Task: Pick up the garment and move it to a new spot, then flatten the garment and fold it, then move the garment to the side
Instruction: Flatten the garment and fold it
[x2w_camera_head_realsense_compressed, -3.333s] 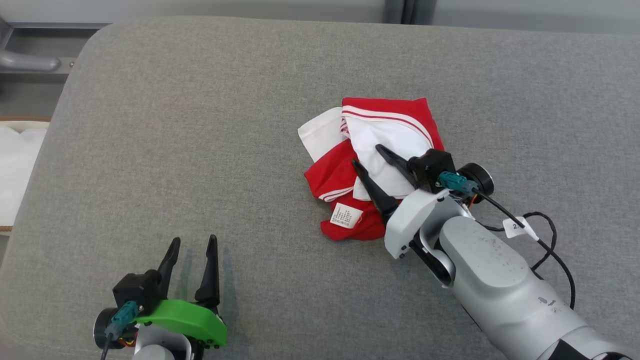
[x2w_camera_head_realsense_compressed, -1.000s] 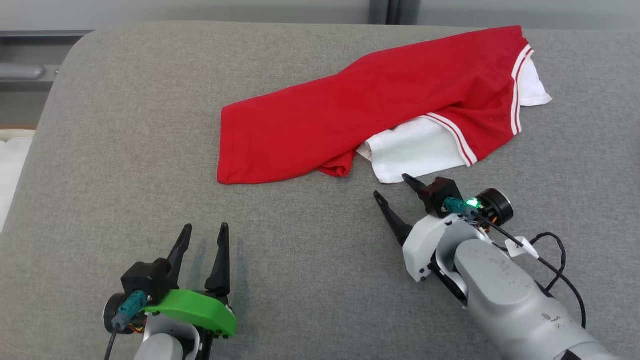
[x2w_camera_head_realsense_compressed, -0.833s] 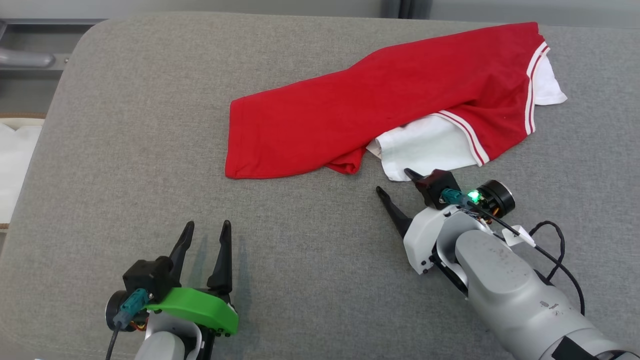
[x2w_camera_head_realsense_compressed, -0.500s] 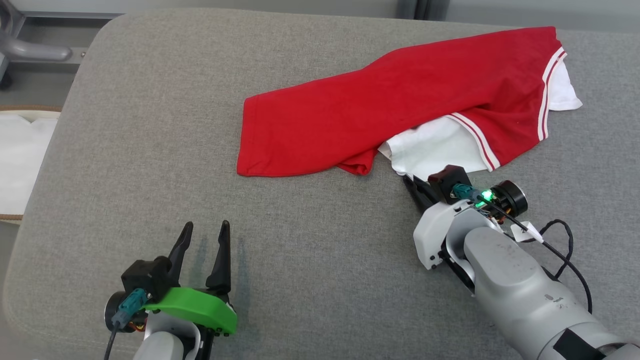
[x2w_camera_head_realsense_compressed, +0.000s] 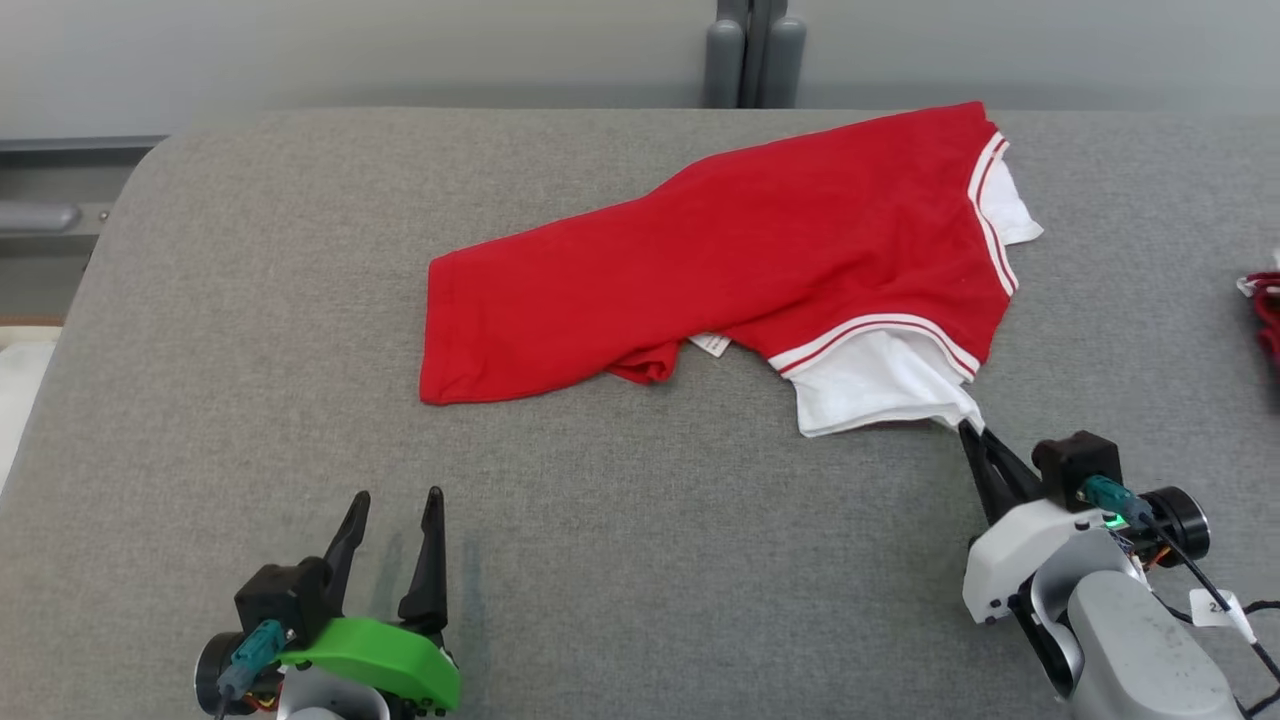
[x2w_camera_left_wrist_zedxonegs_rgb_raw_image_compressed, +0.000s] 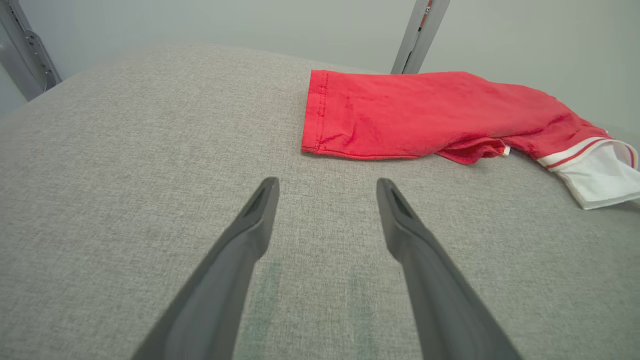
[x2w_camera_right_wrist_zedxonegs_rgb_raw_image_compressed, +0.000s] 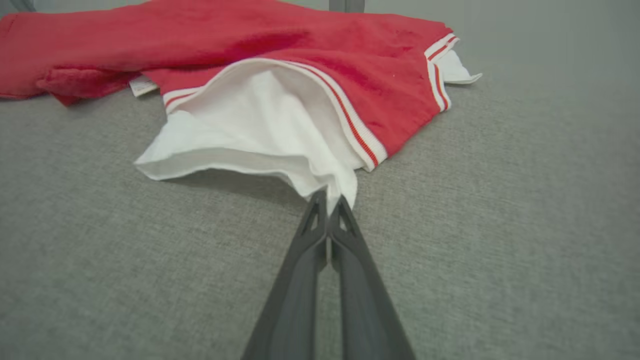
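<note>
A red and white garment (x2w_camera_head_realsense_compressed: 720, 270), likely soft, light and floppy, lies rumpled on the grey table (x2w_camera_head_realsense_compressed: 250, 300), best held by corners: the right pincer (x2w_camera_head_realsense_compressed: 970, 430) pinches its white near corner, the left pincer (x2w_camera_head_realsense_compressed: 395, 497) spread, empty.

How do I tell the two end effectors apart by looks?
Both have two long dark fingers and a teal connector. The left end effector wears a green cover; the right end effector has a white cover, a grey forearm, a black cable with a white tag.
</note>
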